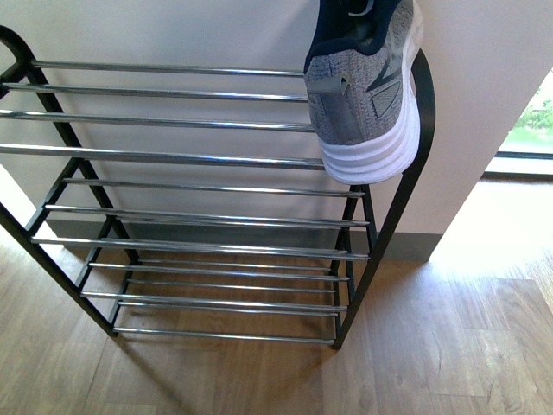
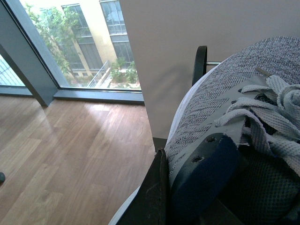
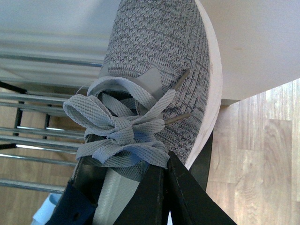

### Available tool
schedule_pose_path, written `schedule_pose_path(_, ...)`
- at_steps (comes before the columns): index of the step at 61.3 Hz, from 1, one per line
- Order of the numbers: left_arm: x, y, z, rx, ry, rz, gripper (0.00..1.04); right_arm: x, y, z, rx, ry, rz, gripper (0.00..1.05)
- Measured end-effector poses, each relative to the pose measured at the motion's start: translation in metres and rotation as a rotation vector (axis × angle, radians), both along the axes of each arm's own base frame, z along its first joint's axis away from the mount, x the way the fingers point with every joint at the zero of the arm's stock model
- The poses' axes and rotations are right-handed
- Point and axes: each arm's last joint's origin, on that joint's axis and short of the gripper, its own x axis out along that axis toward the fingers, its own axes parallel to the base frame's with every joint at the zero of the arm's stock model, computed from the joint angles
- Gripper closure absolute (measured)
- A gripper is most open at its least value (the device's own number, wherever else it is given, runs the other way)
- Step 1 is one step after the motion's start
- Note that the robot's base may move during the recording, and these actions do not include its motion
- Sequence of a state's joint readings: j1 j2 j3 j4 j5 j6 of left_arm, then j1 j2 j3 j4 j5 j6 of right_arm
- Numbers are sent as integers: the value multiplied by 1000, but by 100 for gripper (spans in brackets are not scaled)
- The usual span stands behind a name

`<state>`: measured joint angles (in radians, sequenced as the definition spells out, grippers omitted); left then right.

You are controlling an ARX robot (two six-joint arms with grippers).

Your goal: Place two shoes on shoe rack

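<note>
While the right gripper (image 3: 165, 161) is clamped on the collar edge of the grey mesh sneaker (image 1: 359, 86), just behind the lace bow (image 3: 119, 129), that shoe hangs at the right end of the shoe rack (image 1: 207, 216), level with the top tier (image 1: 173, 156). Heel is toward you, toe to the wall (image 1: 173, 35), white sole rolled out to the right. It overlaps the rounded right side frame (image 1: 427, 104); touching or not, can't tell. No shoe rests on any tier in view, so you're on placing the first.

To do it well, slide the sneaker left first, so the whole sole clears the side frame and sits over the silver bars. Roll it until the sole is flat, then come down slow. Bars are thin with open gaps, so land heel and forefoot on separate bars, never a sole edge in a gap. Loosen the fingers only once the bars carry the weight; otherwise it likely tips off the right end onto the wood floor (image 1: 449, 346). Lift straight out of the collar, since the laces sit close to the fingers and could snag.

Left gripper (image 2: 165, 174): one black finger shows along the outer side of a second sneaker (image 2: 225, 93), probably the pair's other. Its other finger is hidden, so clamped or not, can't tell. Leave that shoe room on the tier's left.
</note>
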<state>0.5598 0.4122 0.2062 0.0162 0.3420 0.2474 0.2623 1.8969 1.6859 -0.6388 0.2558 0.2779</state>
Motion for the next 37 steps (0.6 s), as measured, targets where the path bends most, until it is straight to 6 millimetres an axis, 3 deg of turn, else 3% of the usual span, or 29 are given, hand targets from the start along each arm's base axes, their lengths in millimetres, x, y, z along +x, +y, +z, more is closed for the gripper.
schedule_pose_path(20,0,0,0,0,0,0,103,-8,30,1,-24,-17,79,103)
schedule_pose_path(37,0,0,0,0,0,-1,103,-6,22,-4,-57,-5,59,103)
